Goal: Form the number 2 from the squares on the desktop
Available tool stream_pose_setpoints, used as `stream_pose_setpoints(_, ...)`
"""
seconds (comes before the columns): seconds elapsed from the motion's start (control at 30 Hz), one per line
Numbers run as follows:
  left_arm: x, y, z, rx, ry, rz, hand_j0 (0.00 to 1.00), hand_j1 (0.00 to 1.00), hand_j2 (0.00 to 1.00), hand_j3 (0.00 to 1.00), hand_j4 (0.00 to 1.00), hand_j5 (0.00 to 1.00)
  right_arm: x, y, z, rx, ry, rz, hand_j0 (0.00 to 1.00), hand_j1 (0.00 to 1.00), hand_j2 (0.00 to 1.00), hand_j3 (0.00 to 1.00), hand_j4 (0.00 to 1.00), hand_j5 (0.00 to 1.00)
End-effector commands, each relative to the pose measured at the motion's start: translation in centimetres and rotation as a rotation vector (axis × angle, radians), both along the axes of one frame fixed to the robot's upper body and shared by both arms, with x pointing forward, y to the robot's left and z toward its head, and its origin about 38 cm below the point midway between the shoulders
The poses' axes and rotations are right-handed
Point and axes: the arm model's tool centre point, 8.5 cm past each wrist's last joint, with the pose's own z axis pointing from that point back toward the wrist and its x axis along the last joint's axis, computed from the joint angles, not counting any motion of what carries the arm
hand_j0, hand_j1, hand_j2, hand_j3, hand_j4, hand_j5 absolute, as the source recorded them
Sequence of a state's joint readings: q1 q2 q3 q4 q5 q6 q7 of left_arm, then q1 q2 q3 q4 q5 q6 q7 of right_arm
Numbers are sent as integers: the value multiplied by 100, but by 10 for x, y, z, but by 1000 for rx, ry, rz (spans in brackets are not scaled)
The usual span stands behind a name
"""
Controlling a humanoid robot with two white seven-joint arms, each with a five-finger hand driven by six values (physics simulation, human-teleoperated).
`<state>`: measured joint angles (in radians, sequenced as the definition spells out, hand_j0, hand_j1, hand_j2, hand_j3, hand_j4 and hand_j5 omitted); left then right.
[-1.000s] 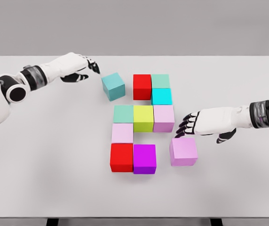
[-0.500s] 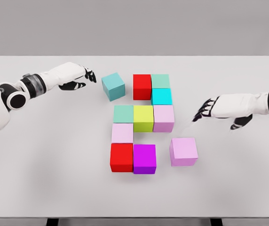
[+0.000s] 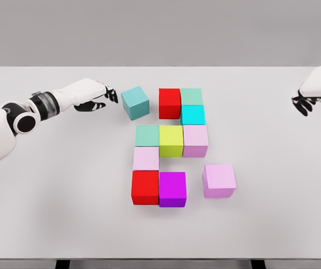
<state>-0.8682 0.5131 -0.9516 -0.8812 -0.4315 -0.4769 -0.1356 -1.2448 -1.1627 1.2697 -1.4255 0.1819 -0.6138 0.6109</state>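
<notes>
My left hand (image 3: pixel 93 94) reaches across the white table (image 3: pixel 65 185) toward the teal cube (image 3: pixel 135 102), its dark fingertips just beside the cube's left face; I cannot tell whether they touch it. The fingers are loosely extended and hold nothing. That teal cube sits turned at a slight angle, apart from the upper red cube (image 3: pixel 170 103) to its right. The upper red cube touches a pale green cube (image 3: pixel 191 96), and a cyan cube (image 3: pixel 193 115) lies directly in front of that one. Below them runs a row of three touching cubes: a green cube (image 3: pixel 147 135), a yellow-green cube (image 3: pixel 171 140) and a pink cube (image 3: pixel 195 140). Under the green cube sits a light pink cube (image 3: pixel 146 158), then the lower red cube (image 3: pixel 145 187) with a purple cube (image 3: pixel 172 189) touching its right side. A lilac cube (image 3: pixel 219 180) stands alone to the right of the purple cube, with a clear gap between them. My right hand (image 3: pixel 312 95) is far off at the table's right edge, well apart from every cube, its dark fingers curled downward and empty.
</notes>
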Motion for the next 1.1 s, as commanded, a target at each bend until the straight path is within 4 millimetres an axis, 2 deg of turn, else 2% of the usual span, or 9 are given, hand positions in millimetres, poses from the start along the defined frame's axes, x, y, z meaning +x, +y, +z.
stream_pose_setpoints(0.0, 0, -1, 0, -4, 1, 3, 56, 56, 56, 56, 56, 56, -29, -16, -72, -75, 221, -18, 17, 17, 17, 17, 17, 17)
stream_pose_setpoints(0.03, 1, -2, 1, -4, -1, 6, 56, 56, 56, 56, 56, 56, -34, -13, -84, -98, 260, -1, 17, 17, 17, 17, 17, 17)
stream_pose_setpoints(0.13, 3, -4, 0, -7, -1, 21, 56, 56, 56, 56, 56, 56, -49, 20, -109, -108, 335, 111, 16, 16, 16, 16, 16, 16)
stream_pose_setpoints(0.3, 3, -11, -1, -13, 2, 17, 56, 56, 56, 56, 56, 56, -48, 59, -125, -102, 361, 215, 16, 16, 16, 16, 16, 16)
stream_pose_setpoints(0.37, 4, -14, -2, -15, 2, 17, 56, 56, 56, 56, 56, 56, -48, 58, -123, -96, 354, 209, 16, 16, 16, 16, 16, 16)
stream_pose_setpoints(0.47, 5, -15, -2, -15, 3, 27, 56, 56, 56, 56, 56, 56, -50, 61, -132, -95, 354, 218, 16, 16, 16, 16, 16, 16)
stream_pose_setpoints(0.6, 5, -16, -3, -16, 4, 32, 56, 56, 56, 56, 56, 56, -48, 73, -133, -95, 351, 250, 16, 16, 16, 16, 16, 16)
stream_pose_setpoints(0.8, 5, -22, -3, -24, 6, 25, 56, 56, 56, 56, 56, 56, -48, 93, -119, -78, 314, 306, 13, 13, 13, 13, 13, 13)
stream_pose_setpoints(1.07, 6, -28, -5, -27, 11, 23, 57, 57, 57, 57, 57, 57, -51, 101, -125, -70, 328, 330, 10, 10, 10, 10, 10, 10)
